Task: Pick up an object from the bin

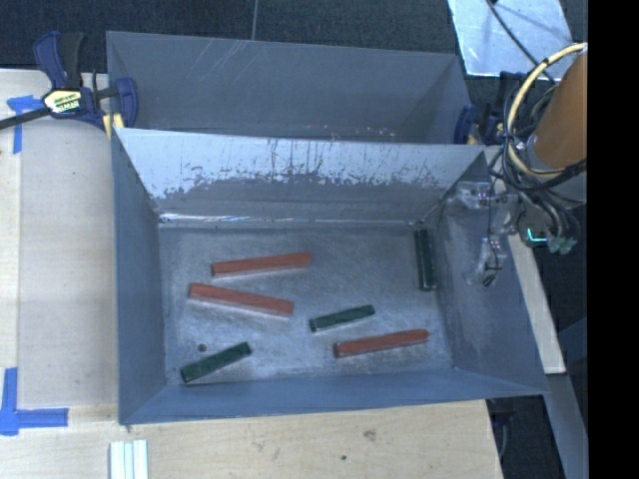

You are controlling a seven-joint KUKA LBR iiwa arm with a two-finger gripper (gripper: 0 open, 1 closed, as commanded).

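My gripper [491, 255] hangs over the bin's right sloping wall, above the floor and to the right of everything loose. Nearest to it, a dark green stick [425, 258] lies lengthwise along the foot of the right wall. A red-brown stick [380, 343] lies flat at the front right of the floor. Just left of that one, a shorter dark green stick [341, 317] lies slightly tilted.
Two more red-brown sticks [261, 264] [241, 299] lie left of centre, one behind the other. Another dark green stick [215, 362] rests at the front left corner. The arm with its cables stands outside the bin's right rim.
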